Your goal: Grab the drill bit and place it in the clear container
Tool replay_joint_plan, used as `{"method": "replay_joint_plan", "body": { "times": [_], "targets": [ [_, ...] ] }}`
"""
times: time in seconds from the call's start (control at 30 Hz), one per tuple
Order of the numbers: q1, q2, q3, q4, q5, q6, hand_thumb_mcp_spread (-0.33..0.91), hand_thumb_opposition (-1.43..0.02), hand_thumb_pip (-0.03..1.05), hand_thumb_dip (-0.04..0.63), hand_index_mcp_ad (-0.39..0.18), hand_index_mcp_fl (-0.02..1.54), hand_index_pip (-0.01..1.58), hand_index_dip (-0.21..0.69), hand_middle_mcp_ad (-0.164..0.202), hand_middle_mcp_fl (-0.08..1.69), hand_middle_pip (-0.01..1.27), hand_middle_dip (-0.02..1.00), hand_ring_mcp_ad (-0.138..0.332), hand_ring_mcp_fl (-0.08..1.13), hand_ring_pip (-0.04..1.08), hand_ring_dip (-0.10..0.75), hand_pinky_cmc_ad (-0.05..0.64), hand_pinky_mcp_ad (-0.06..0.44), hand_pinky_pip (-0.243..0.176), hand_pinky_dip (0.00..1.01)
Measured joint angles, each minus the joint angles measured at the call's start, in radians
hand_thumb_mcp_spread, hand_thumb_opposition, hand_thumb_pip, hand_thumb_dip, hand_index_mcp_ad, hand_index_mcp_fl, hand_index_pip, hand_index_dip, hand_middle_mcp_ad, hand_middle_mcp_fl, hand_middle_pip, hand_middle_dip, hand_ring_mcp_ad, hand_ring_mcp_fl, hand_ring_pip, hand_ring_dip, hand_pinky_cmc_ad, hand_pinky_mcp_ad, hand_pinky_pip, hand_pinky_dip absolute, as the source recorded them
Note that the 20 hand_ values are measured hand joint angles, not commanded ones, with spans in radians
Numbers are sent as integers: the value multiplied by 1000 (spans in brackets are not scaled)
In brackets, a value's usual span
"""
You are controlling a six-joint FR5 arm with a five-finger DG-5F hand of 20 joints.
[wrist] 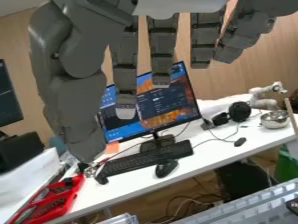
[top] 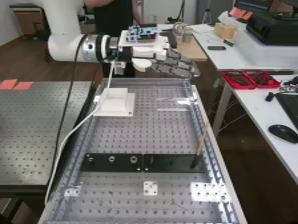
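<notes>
Where the white Fairino arm (top: 63,30) ends, the dark grey hand (top: 174,66) is raised at the far end of the perforated metal bench (top: 143,135), well apart from the things on it. Its fingers (wrist: 163,55) are straight and spread, with nothing gripped between them or the thumb. Toward the near end of the bench, two black plates lie end to end. In the left-hand plate (top: 100,167) of the high view, three small round metal pieces (top: 112,159) sit in a row; they are too small to tell whether one is the drill bit. From near the right end of the other plate (top: 166,164) rises a thin tan rod (top: 202,138), tilted, its lower end dark. What seems to be the clear container (top: 174,109), its edges catching the light, is on the bench's far part, to the right of a white stepped block (top: 114,103) and apart from it; its outline is hard to make out. A pale square plate (top: 151,188) lies on the bench just nearer the camera than the black plates. On the white desk (top: 249,107) to the right are two red trays side by side, one (top: 237,80) touching or just beside the other (top: 263,80), and a black mouse (top: 284,133). The wrist view looks across that desk to a lit monitor (wrist: 151,100), a black keyboard (wrist: 148,159), black headphones (wrist: 233,114) and a metal bowl (wrist: 275,120).
</notes>
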State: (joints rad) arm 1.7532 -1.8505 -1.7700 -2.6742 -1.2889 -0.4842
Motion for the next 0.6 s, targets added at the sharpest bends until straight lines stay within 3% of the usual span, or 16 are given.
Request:
{"method": "replay_joint_plan", "body": {
  "times": [0.4, 0.53, 0.6],
  "targets": [
    [-7, 61, -33, -16, -8, -21, 545, -852, 330, 319, -89, 658, 61, 651, 75, 244, 127, 227, 211, 75, 106, 21, 293, 168, -101, 140],
    [-12, 119, -56, -48, -21, -41, 438, -791, 241, 239, -84, 585, 33, 665, 75, 244, 127, 229, 211, 79, 106, 21, 295, 169, -101, 140],
    [-12, 141, -64, -61, -26, -48, 375, -742, 202, 164, -72, 410, 21, 634, 75, 225, 127, 229, 211, 79, 106, 21, 295, 169, -101, 140]
  ]
}}
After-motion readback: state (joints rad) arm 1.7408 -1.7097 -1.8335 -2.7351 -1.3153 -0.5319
